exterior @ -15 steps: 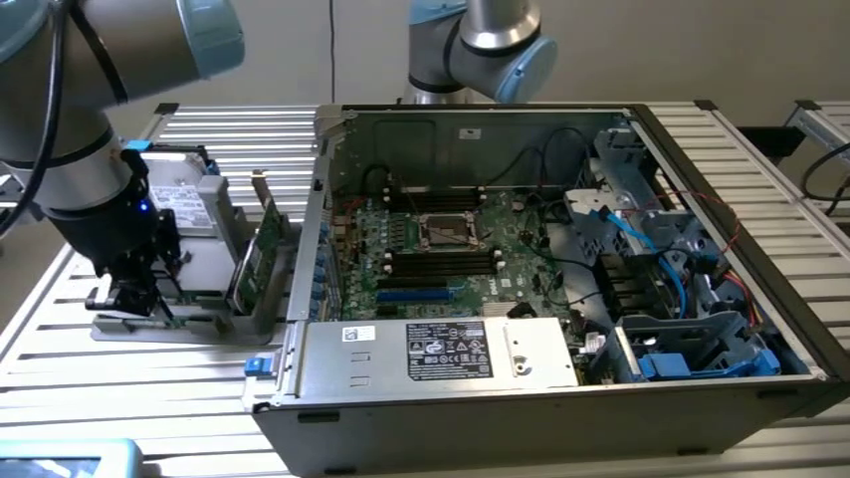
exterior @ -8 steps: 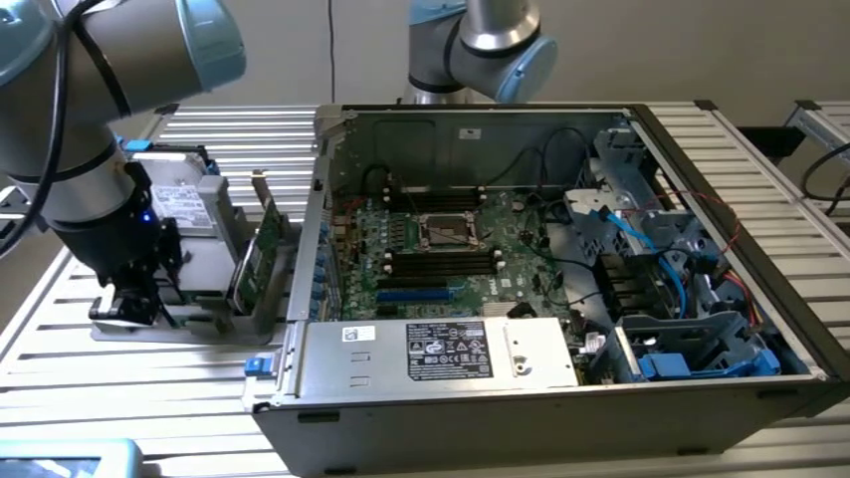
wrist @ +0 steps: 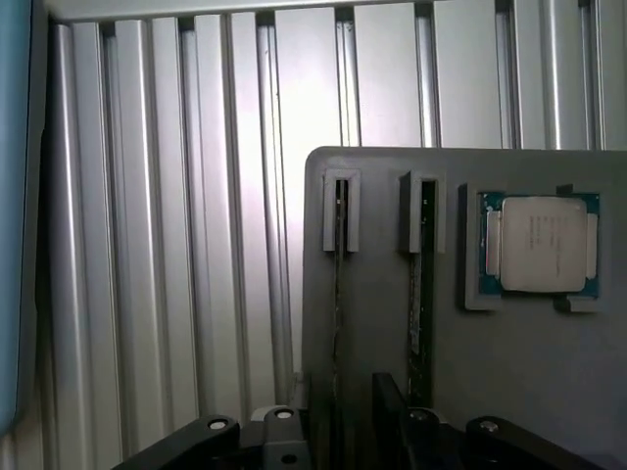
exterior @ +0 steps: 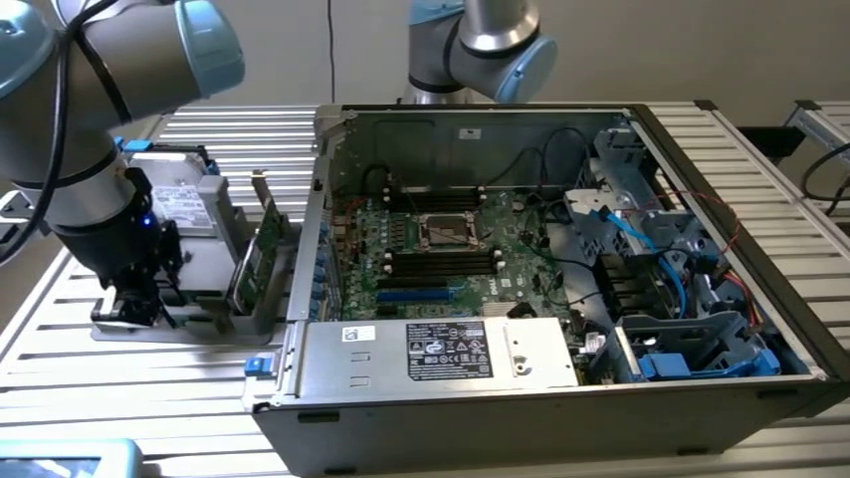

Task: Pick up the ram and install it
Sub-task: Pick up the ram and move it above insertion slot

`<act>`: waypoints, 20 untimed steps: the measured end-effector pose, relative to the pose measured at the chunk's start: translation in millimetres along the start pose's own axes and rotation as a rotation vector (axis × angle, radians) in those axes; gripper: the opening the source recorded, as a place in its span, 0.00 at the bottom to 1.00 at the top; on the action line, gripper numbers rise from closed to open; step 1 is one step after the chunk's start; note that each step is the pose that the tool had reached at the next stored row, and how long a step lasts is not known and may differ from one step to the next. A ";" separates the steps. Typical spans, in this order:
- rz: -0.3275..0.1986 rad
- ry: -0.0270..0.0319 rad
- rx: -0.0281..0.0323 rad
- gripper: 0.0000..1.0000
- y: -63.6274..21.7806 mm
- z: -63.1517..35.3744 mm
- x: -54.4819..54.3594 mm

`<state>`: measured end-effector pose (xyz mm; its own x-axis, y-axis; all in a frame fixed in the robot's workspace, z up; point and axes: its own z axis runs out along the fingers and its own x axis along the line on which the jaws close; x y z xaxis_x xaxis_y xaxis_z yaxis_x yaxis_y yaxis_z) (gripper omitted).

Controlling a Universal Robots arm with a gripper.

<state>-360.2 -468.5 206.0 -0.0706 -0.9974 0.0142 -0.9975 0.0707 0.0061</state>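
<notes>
Gripper (exterior: 137, 311) spread above grey holder (wrist: 519, 392), ram (wrist: 338, 264) edge-on in its slot — mostly hidden

The computer case (exterior: 398, 438) sits on the middle of the table (exterior: 106, 388). The tray (exterior: 199, 329) lies just beside it, by the table's edge at the exterior view's left. On the tray, a hard drive (exterior: 177, 194) stands at the back, a card (exterior: 259, 249) stands along the edge nearest the case, and two ram sticks (wrist: 415, 313) stand side by side in slots near one edge, with a chip (wrist: 541, 242) flat beside them.
</notes>
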 end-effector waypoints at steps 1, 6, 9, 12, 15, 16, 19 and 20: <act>0.000 -0.0005 0.0000 0.38 0.6 0.7 0.0; 0.000 -0.0030 -0.0003 0.38 0.9 6.2 0.0; 0.000 -0.0050 -0.0005 0.38 1.0 7.3 0.0; 0.000 -0.0060 -0.0006 0.38 1.6 7.8 0.1; 0.000 -0.0070 -0.0005 0.36 2.3 8.0 0.0; 0.000 -0.0070 -0.0005 0.30 2.5 8.0 0.1; 0.000 -0.0069 -0.0007 0.18 2.9 7.9 0.2; 0.000 -0.0070 -0.0006 0.13 3.2 7.7 0.2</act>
<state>-363.4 -468.6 198.3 -0.0705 -0.9975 0.0072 -0.9975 0.0706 0.0067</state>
